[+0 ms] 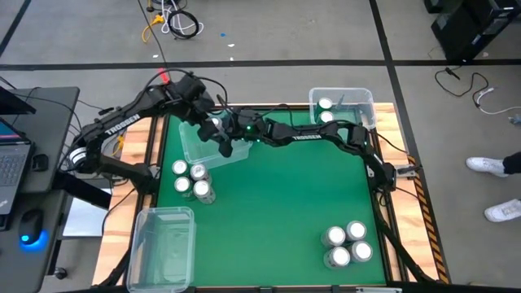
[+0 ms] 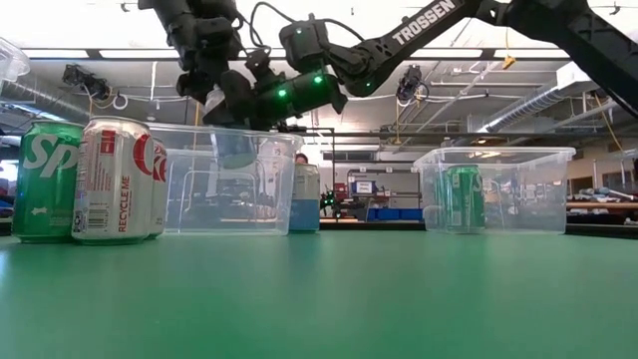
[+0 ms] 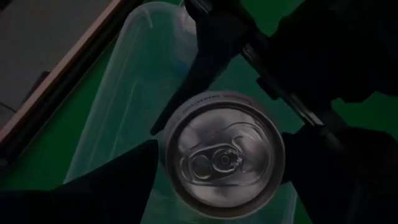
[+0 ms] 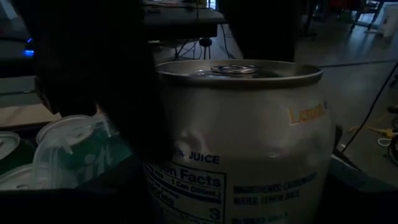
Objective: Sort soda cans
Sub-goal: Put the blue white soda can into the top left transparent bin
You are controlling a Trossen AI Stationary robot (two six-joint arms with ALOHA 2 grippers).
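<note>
Right now both arms meet over the clear bin at the far left of the green tabletop. The right tool is clamped on a silver soda can, one finger on each side of its body, and holds it upright above that bin. The right wrist view is filled by the can's pale side with printed lettering. The left tool hangs directly above the same can, looking down on its shiny top and pull tab. Its fingers are spread wide to either side of the rim, and whether they touch the can cannot be told.

Elsewhere, a second bin at the far right corner holds two cans, at least one with green sides. A third bin sits at the near left. Four cans stand together just in front of the far-left bin, and another four cans stand clustered at the near right.
</note>
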